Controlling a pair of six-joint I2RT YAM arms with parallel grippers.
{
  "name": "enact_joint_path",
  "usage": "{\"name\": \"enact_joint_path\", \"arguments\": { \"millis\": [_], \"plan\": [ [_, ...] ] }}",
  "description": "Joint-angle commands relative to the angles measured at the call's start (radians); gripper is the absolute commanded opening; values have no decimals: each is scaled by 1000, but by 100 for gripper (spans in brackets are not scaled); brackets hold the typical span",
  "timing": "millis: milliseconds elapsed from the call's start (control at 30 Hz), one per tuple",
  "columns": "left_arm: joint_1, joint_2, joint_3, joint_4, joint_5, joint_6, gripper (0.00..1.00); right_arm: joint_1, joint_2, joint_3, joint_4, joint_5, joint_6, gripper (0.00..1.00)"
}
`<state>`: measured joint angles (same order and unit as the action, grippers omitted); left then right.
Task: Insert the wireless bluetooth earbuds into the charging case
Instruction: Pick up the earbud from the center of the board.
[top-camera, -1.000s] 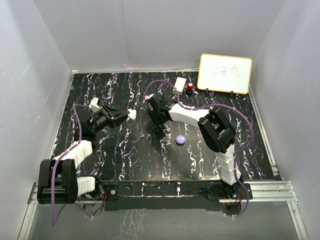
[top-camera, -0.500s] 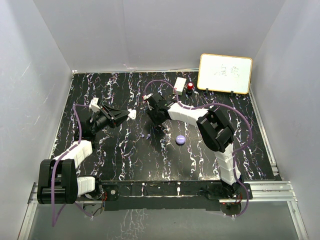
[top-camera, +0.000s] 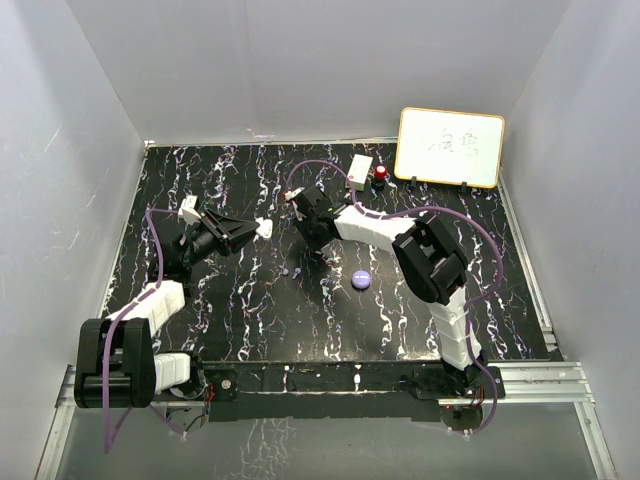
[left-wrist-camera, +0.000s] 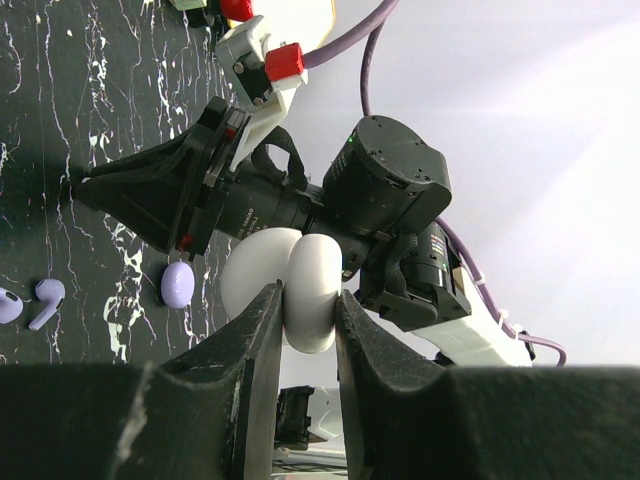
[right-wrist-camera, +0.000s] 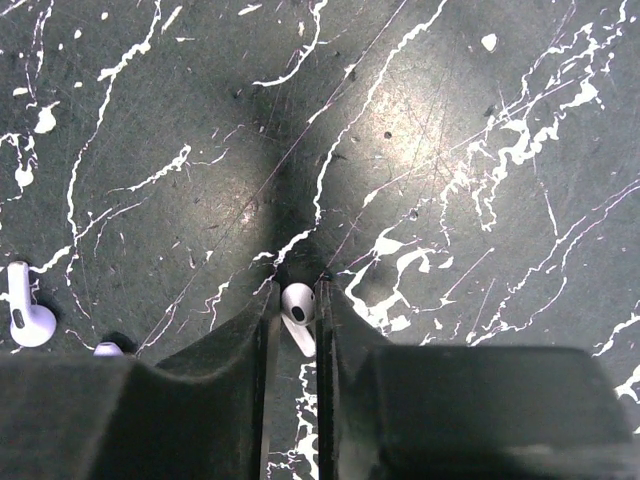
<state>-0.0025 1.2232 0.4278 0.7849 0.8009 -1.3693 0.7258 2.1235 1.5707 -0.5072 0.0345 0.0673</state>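
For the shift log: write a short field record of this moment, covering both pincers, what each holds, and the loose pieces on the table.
left pincer: shut on the white case, held above the table
white case: two rounded halves show between the fingers
right pincer: shut on the white earbud, down at the tabletop
purple earbuds: two, loose, side by side on the table
purple case: on the table, untouched
progress: white earbud not yet in the white case

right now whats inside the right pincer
A white earbud is pinched between the fingers of the right pincer, with the black table behind it. The fingers hide the lower end of its stem.
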Motion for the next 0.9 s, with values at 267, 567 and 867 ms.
{"name": "enact_joint_path", "arguments": {
  "millis": [267, 567, 867],
  "plan": [
    [-2, -31, 10, 5, 9, 6, 0, -80, -101, -39, 145, -133, 80, 0],
    [-2, -23, 28, -13, 4, 12, 0, -191, -422, -343, 614, -297, 234, 0],
    [-10, -2, 32, -6, 0, -4, 0, -203, -588, -669, 1183, -382, 411, 0]
  ]
}}
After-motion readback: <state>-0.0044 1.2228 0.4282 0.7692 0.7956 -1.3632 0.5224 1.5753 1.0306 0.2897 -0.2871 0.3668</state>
